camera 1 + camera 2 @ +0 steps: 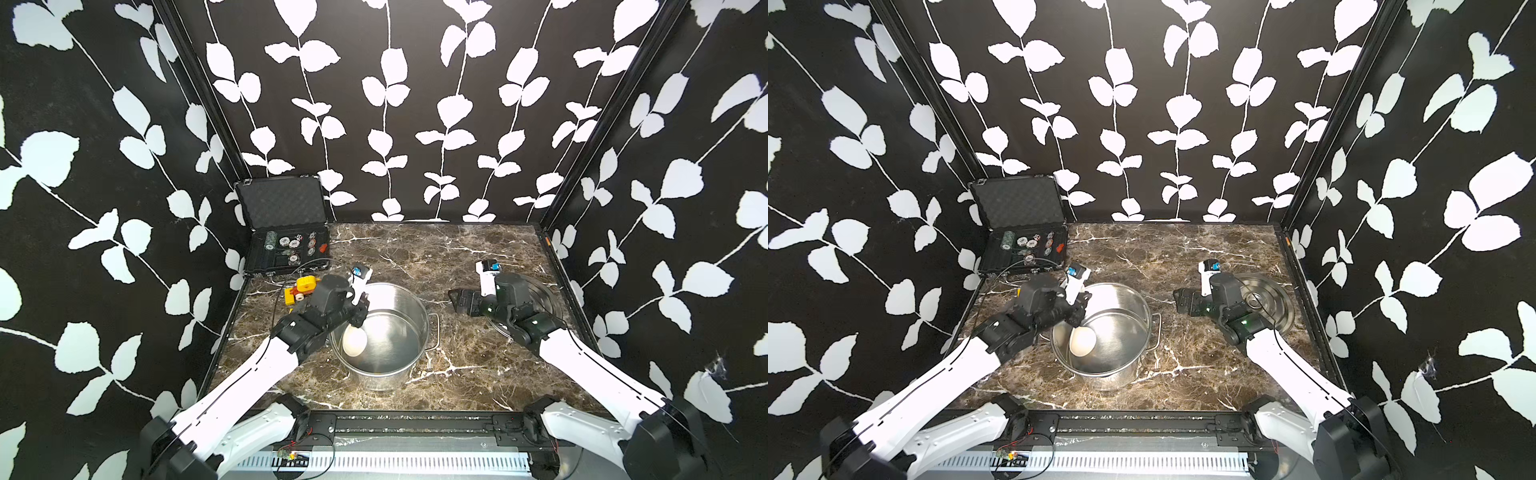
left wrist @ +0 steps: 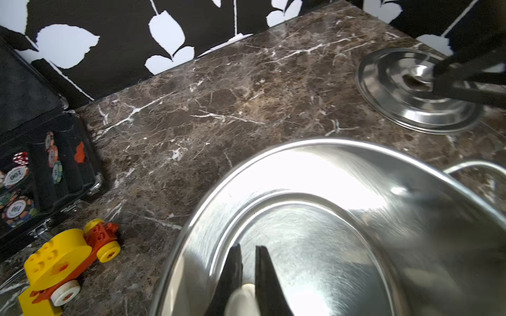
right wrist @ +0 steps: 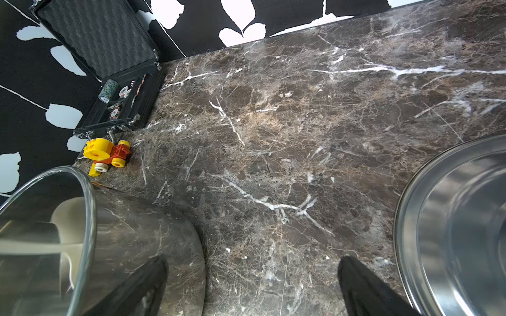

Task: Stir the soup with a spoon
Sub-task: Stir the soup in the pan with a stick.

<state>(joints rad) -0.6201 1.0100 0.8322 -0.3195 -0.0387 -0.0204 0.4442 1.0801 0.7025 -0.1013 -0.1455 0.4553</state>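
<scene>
Steel pot [image 1: 401, 300]: my left gripper [image 2: 248, 250] is clamped on the spoon [image 1: 355, 340], bowl inside at 9 o'clock; grasp done, stirring circles left, I judge. Right gripper [image 3: 253, 261] gapes empty.

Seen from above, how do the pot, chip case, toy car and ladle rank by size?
In a top view:
1. steel pot and open poker chip case, near equal, unranked.
2. yellow toy car, partly hidden.
3. white ladle, only its bowl showing.
</scene>
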